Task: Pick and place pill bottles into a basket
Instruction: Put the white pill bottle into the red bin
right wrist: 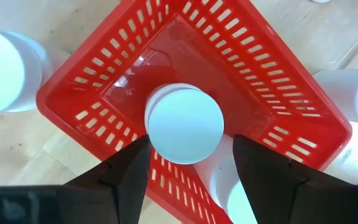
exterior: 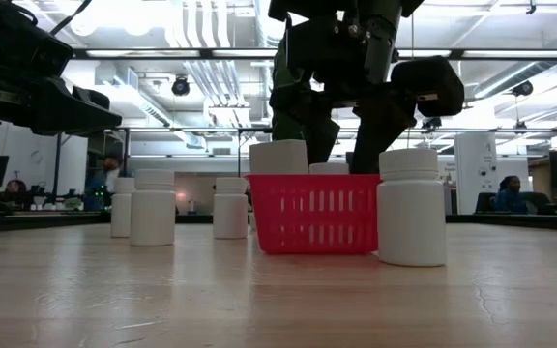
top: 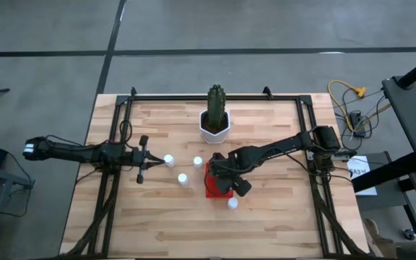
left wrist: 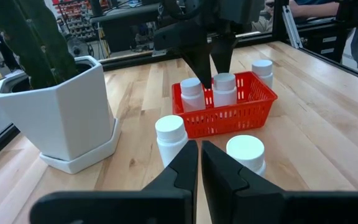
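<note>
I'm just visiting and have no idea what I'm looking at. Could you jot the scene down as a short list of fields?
Basket: red basket mid-table, two white pill bottles standing inside
Bottles outside: four upright on the wooden table, one at
Right gripper: over the basket, fingers astride a bottle
Left gripper: shut, empty, beside a loose bottle
Also there: potted cactus behind the basket

Partly legible txt on a white label right of the table.
</note>
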Robot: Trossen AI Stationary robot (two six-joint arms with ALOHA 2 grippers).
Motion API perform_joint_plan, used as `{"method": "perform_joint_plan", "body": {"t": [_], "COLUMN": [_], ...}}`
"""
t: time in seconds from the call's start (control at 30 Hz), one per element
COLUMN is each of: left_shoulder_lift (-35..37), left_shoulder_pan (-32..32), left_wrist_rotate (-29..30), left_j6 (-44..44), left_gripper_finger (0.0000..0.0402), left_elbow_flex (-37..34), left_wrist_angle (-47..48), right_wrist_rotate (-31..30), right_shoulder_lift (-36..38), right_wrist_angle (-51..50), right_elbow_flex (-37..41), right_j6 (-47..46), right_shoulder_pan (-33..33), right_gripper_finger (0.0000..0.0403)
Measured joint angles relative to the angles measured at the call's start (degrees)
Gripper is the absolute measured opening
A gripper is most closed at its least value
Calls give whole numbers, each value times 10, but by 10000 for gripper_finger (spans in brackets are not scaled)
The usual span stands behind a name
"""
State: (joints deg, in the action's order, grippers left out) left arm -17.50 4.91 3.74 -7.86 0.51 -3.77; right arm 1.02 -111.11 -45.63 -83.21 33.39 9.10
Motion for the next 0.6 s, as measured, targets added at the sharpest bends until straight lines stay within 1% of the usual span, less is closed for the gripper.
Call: {"method": "perform_joint_plan", "body": {"t": [0.6], "left_shoulder_lift": [0], "left_shoulder_pan": [0], "left_wrist_rotate": [0], "left_j6": [0], "left_gripper_finger": [3], "left_elbow_flex": [0], "left_wrist_angle": [0], "right_wrist_rotate": [-2], "right_shoulder_lift": [0], "right_wrist_angle": [0], "right_elbow_flex": [0], "right_j6": [-32], "right_shoulder_pan": [1], "right_gripper_finger": [217]}}
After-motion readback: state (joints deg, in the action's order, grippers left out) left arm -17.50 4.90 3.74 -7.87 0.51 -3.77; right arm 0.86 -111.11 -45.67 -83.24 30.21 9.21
